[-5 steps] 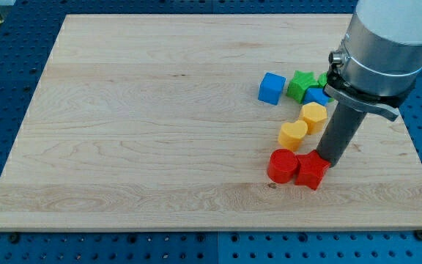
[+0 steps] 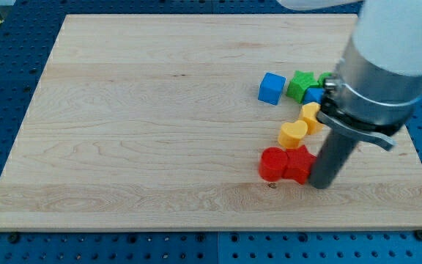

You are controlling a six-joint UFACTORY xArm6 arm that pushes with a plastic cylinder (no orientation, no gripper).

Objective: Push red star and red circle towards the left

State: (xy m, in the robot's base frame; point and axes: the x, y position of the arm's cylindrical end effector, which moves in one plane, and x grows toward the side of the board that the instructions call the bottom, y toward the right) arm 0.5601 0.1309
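Observation:
The red circle [image 2: 272, 163] and the red star [image 2: 298, 165] lie side by side, touching, on the wooden board [image 2: 138, 110] at the lower right. The circle is on the star's left. My tip [image 2: 321, 183] rests on the board right against the star's right side. The rod and arm body rise above it and hide part of the blocks behind.
Two yellow blocks [image 2: 294, 134] [image 2: 311, 116] sit just above the red pair. Further up are a blue cube [image 2: 271, 88], a green star [image 2: 300, 85] and a second blue block [image 2: 314, 95], partly hidden by the arm. The board's right edge is close.
My tip moved left, pushing the red star and red circle a little to the left. The arm body moved lower in the view.

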